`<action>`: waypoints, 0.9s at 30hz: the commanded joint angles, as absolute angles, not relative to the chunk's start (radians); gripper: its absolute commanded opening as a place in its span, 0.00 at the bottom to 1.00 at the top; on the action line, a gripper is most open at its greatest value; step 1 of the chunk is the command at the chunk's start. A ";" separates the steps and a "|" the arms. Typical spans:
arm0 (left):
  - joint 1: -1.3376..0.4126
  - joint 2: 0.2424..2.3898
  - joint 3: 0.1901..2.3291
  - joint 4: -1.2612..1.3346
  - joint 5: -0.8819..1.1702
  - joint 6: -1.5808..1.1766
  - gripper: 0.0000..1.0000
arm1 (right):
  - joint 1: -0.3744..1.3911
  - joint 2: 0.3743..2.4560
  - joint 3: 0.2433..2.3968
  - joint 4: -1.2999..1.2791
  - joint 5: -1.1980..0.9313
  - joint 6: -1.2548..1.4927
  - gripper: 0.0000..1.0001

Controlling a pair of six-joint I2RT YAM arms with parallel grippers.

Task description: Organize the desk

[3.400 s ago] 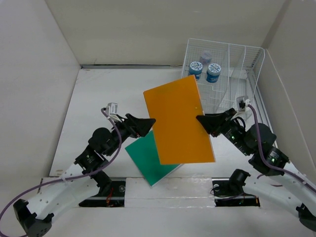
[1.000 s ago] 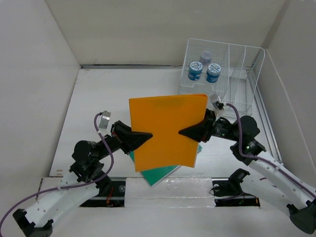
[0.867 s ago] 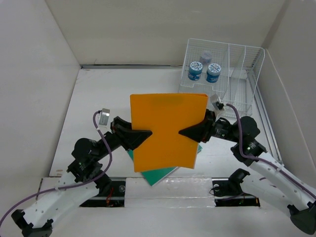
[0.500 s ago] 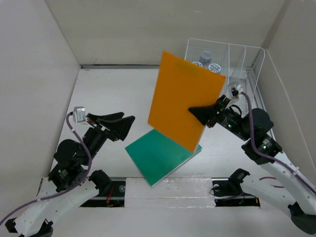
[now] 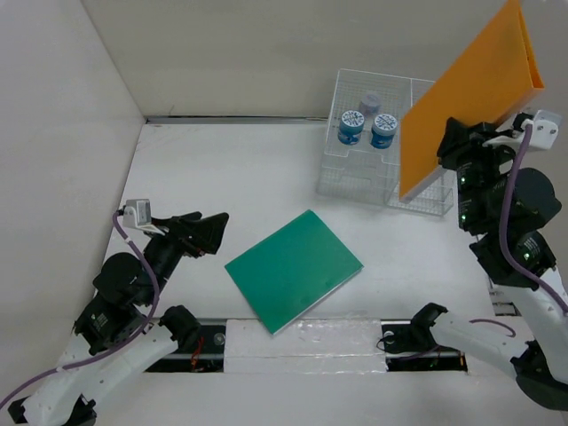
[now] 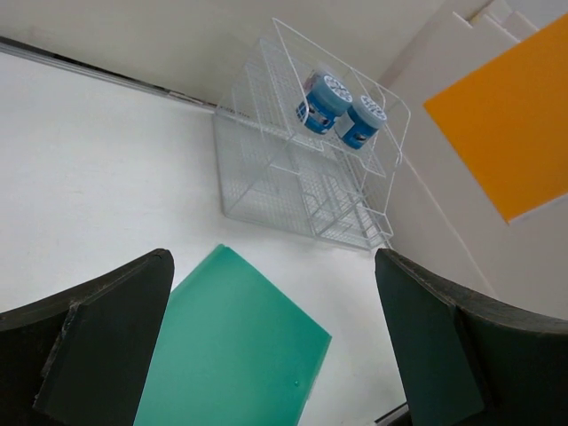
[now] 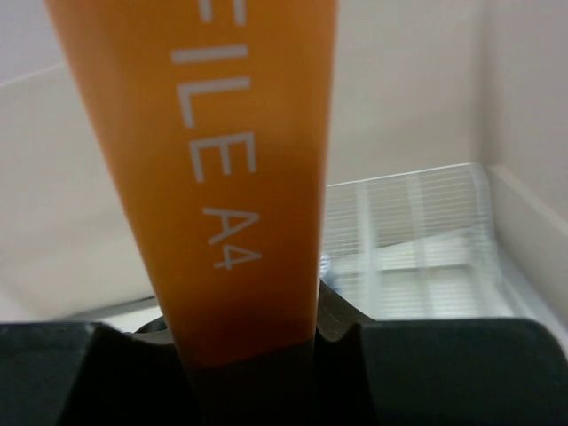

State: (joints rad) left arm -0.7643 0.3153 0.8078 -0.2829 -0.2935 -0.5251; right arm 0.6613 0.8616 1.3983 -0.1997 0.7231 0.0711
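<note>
Worktop (image 5: 222, 177) lies below both arms, green folder (image 5: 294, 268) flat near its front edge. Your right jaws clamp the orange file (image 5: 470, 98) above the wire rack (image 5: 373, 182), presumably for upright slotting; left jaws gape wide, empty

The only legible marking was recorded in the right wrist view, on the narrow spine of the orange folder (image 7: 240, 177). It read "FILE A4", printed in white capital letters and 1 numeral. The characters ran in 1 line along the length of the spine, from the upper edge of the view downward, and the leading "F" was partly cut off by that edge. The 2 blue-lidded jars (image 6: 324, 89) in the wire rack (image 6: 266, 191) carried white print on their lids. In the left wrist and top external views this print was too small to read.
</note>
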 commanded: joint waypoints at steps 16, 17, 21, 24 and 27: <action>-0.767 0.273 0.752 -0.270 -0.270 -0.468 0.93 | 0.139 1.026 1.171 0.365 0.441 -0.229 0.00; -0.767 0.267 0.752 -0.270 -0.271 -0.468 0.93 | 0.105 1.037 1.160 0.370 0.398 -0.165 0.00; -0.767 0.268 0.752 -0.273 -0.273 -0.456 0.93 | -0.002 1.068 1.085 0.456 0.232 -0.049 0.00; -0.767 0.276 0.752 -0.270 -0.272 -0.448 0.93 | -0.012 1.088 1.054 0.494 0.177 -0.014 0.00; -0.767 0.287 0.753 -0.272 -0.276 -0.443 0.93 | -0.012 1.078 1.022 0.534 0.155 -0.012 0.00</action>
State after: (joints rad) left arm -0.7643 0.2771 0.7589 -0.2974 -0.2806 -0.4675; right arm -0.0132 1.1122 1.0203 0.3389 0.2680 -0.0677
